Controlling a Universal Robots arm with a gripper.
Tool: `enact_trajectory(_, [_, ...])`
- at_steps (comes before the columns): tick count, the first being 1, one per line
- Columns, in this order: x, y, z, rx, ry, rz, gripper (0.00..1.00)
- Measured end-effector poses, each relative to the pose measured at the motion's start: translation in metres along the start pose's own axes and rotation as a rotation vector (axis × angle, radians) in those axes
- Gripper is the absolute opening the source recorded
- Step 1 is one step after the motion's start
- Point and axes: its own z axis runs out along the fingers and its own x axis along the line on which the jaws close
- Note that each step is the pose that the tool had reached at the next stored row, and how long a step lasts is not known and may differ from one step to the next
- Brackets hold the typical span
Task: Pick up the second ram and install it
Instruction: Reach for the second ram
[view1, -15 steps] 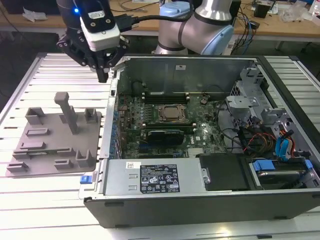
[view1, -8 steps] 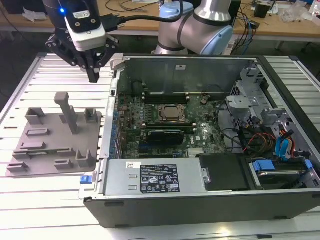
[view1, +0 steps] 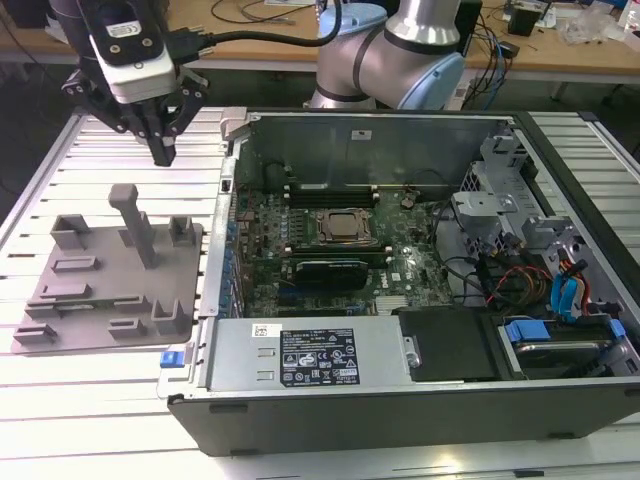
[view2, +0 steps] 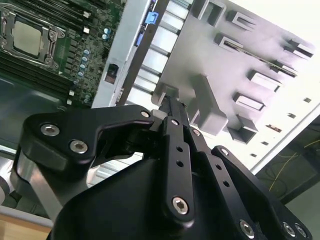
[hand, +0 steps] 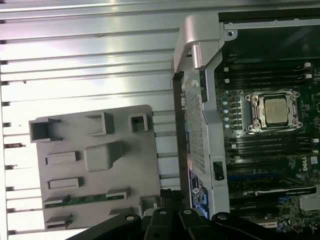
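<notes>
The second ram (hand: 85, 200) is a thin green stick standing on its long edge in a holder on the grey plastic plate (view1: 105, 285), on the plate's near side in the exterior view. My gripper (view1: 163, 152) hangs above the far edge of that plate, well above the table and left of the open computer case (view1: 400, 380). Its black fingers (view2: 170, 107) point down, pressed together with nothing between them. The tall upright block (view1: 135, 222) of the plate stands just below and in front of the fingertips. The CPU socket (view1: 345, 228) sits mid-motherboard inside the case.
Memory slots (view1: 330, 190) lie behind the socket and a black card (view1: 330, 268) in front of it. Cables and drive bays (view1: 540, 260) fill the case at the exterior view's right. A slatted metal table (view1: 90, 420) carries everything. The robot's base (view1: 400, 50) stands behind the case.
</notes>
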Motion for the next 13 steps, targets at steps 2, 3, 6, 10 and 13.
enact_trajectory(2, [0.0036, -0.0002, 0.0000, 0.0000, 0.0000, 0.000, 0.08])
enact_trajectory(3, [0.0061, -0.0004, 0.0000, 0.0000, 0.0000, 0.000, 0.08])
enact_trajectory(6, [0.0135, -0.0010, 0.0000, 0.0000, 0.0000, 0.000, 0.08])
enact_trajectory(10, [0.0229, -0.0017, 0.0001, 0.0000, 0.0000, 0.000, 0.08])
enact_trajectory(13, [0.0350, -0.0026, 0.0000, 0.0000, 0.0000, 0.000, 0.08])
